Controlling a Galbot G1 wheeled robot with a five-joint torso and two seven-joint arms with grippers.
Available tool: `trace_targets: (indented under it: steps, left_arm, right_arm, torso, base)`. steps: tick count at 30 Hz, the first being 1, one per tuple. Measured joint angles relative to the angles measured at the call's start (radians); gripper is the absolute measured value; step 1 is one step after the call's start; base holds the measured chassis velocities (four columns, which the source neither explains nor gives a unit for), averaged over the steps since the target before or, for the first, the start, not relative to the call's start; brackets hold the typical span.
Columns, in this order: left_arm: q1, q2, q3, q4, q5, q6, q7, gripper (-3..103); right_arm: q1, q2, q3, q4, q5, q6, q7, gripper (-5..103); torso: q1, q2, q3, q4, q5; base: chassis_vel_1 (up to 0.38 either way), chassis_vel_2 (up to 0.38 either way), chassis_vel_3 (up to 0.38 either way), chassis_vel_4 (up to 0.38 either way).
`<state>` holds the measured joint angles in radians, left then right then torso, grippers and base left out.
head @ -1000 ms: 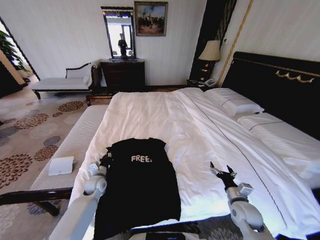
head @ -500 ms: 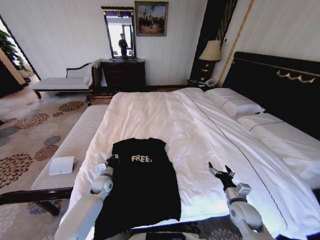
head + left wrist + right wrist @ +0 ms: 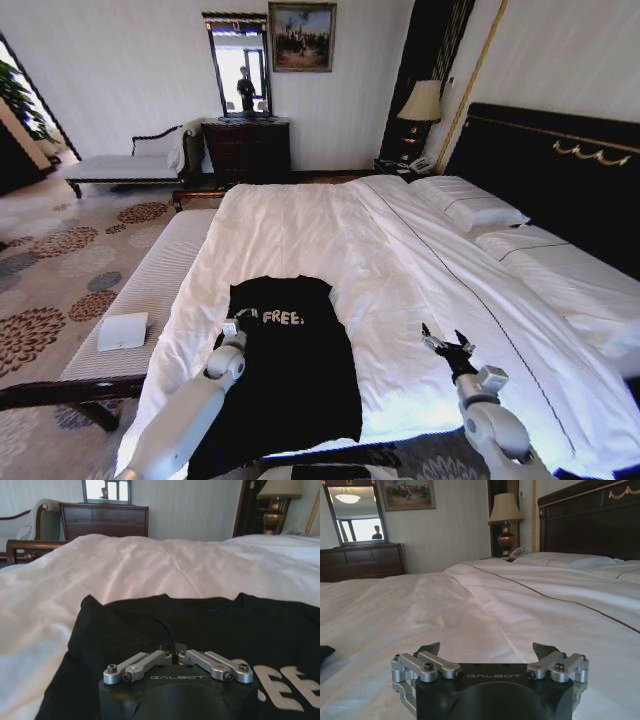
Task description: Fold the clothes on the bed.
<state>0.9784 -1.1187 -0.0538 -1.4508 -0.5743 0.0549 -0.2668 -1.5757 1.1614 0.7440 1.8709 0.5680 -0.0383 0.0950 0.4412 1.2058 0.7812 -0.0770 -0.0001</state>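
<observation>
The clothes [image 3: 295,375] are one black T-shirt with white "FREE!" lettering, lying flat near the foot of the bed [image 3: 300,225]. My left gripper [image 3: 243,318] sits over the shirt's left shoulder, just left of the lettering. In the left wrist view its links are drawn together at the left gripper [image 3: 172,655], shut on the black fabric of the clothes [image 3: 200,620]. My right gripper [image 3: 445,342] hovers open over bare white duvet to the right of the shirt. In the right wrist view the right gripper [image 3: 487,650] holds nothing above the bed [image 3: 470,605].
A pale striped bench [image 3: 150,290] runs along the bed's left side, with a small white box [image 3: 122,331] on it. Pillows [image 3: 470,205] and the dark headboard [image 3: 560,170] are to the right. A chaise [image 3: 130,165], dresser [image 3: 247,148] and lamp [image 3: 420,105] stand by the far wall.
My left gripper has moved right, from the shirt's left sleeve onto its chest. The sleeve no longer sticks out at the left. The right gripper has stayed in place.
</observation>
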Motion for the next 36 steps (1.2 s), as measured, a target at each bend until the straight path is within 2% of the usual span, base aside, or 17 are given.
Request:
trace_targets:
  steps: [14, 15, 17, 20, 22, 25, 28, 29, 31, 33, 34, 35, 36]
  left_arm:
    - [0.016, 0.005, 0.004, 0.003, 0.004, 0.034, -0.018, 0]
    - [0.018, 0.006, 0.004, 0.0, 0.006, 0.038, -0.021, -2]
    - [0.03, 0.012, 0.003, -0.018, 0.019, 0.046, -0.022, 9]
    - [0.043, 0.02, -0.001, -0.04, 0.031, 0.049, -0.022, 15]
    - [0.062, 0.032, -0.008, -0.068, 0.035, 0.049, -0.014, 26]
    - [0.084, 0.044, -0.018, -0.09, 0.048, 0.047, 0.0, 30]
    - [0.148, 0.063, -0.058, -0.138, 0.085, 0.027, 0.021, 47]
    - [0.148, 0.063, -0.058, -0.138, 0.085, 0.027, 0.021, 47]
    - [0.201, 0.076, -0.101, -0.182, 0.083, 0.018, 0.026, 58]
    - [0.213, 0.079, -0.114, -0.192, 0.078, 0.017, 0.026, 58]
    - [0.23, 0.086, -0.134, -0.209, 0.067, 0.017, 0.026, 68]
    - [0.25, 0.093, -0.16, -0.224, 0.056, 0.013, 0.026, 74]
    - [0.256, 0.095, -0.171, -0.228, 0.053, 0.008, 0.026, 74]
  right_arm:
    - [0.008, -0.003, -0.013, -0.001, 0.001, 0.0, 0.0, 100]
    - [0.008, -0.002, -0.013, -0.001, 0.001, 0.0, 0.0, 100]
    - [0.007, 0.0, -0.015, 0.0, 0.0, 0.0, 0.0, 100]
    - [0.007, 0.003, -0.018, 0.002, -0.001, 0.0, 0.0, 100]
    - [0.008, 0.005, -0.023, 0.002, -0.001, 0.0, 0.0, 100]
    - [0.012, 0.006, -0.031, 0.002, -0.001, 0.0, 0.0, 100]
    - [0.029, 0.011, -0.057, -0.002, 0.0, 0.0, 0.002, 100]
    - [0.029, 0.011, -0.057, -0.002, 0.0, 0.0, 0.002, 100]
    - [0.052, 0.027, -0.083, -0.016, 0.0, 0.012, 0.014, 100]
    - [0.057, 0.03, -0.089, -0.019, 0.0, 0.013, 0.016, 100]
    - [0.069, 0.04, -0.109, -0.023, -0.003, 0.015, 0.019, 100]
    - [0.079, 0.05, -0.128, -0.029, -0.015, 0.017, 0.02, 100]
    - [0.083, 0.053, -0.137, -0.033, -0.023, 0.02, 0.02, 100]
  torso:
    - [0.0, 0.0, 0.0, 0.0, 0.0001]
    - [0.0, 0.0, 0.0, 0.0, 0.0001]
    - [0.0, 0.0, 0.0, -0.0001, 0.0]
    - [0.0, 0.0, 0.0, -0.0001, 0.0]
    - [0.0, 0.0, 0.0, -0.0002, 0.0]
    - [0.0, 0.0, 0.0, -0.0001, 0.0001]
    - [0.0, 0.0, 0.0, 0.0, -0.0001]
    - [0.0, 0.0, 0.0, 0.0, -0.0001]
    - [0.0, 0.0, 0.0, 0.0001, 0.0]
    - [0.0, 0.0, 0.0, 0.0002, -0.0001]
    - [0.0, 0.0, 0.0, 0.0002, -0.0001]
    - [0.0, 0.0, 0.0, 0.0001, -0.0002]
    - [0.0, 0.0, 0.0, 0.0, -0.0001]
  base:
    - [0.0, 0.0, 0.0, 0.0]
    - [0.0, 0.0, 0.0, 0.0]
    - [0.0, 0.0, 0.0, 0.0]
    - [0.0, 0.0, 0.0, 0.0]
    - [0.0, 0.0, 0.0, 0.0]
    - [0.0, 0.0, 0.0, 0.0]
    - [0.0, 0.0, 0.0, 0.0]
    - [0.0, 0.0, 0.0, 0.0]
    - [0.0, 0.0, 0.0, 0.0]
    - [0.0, 0.0, 0.0, 0.0]
    - [0.0, 0.0, 0.0, 0.0]
    - [0.0, 0.0, 0.0, 0.0]
    - [0.0, 0.0, 0.0, 0.0]
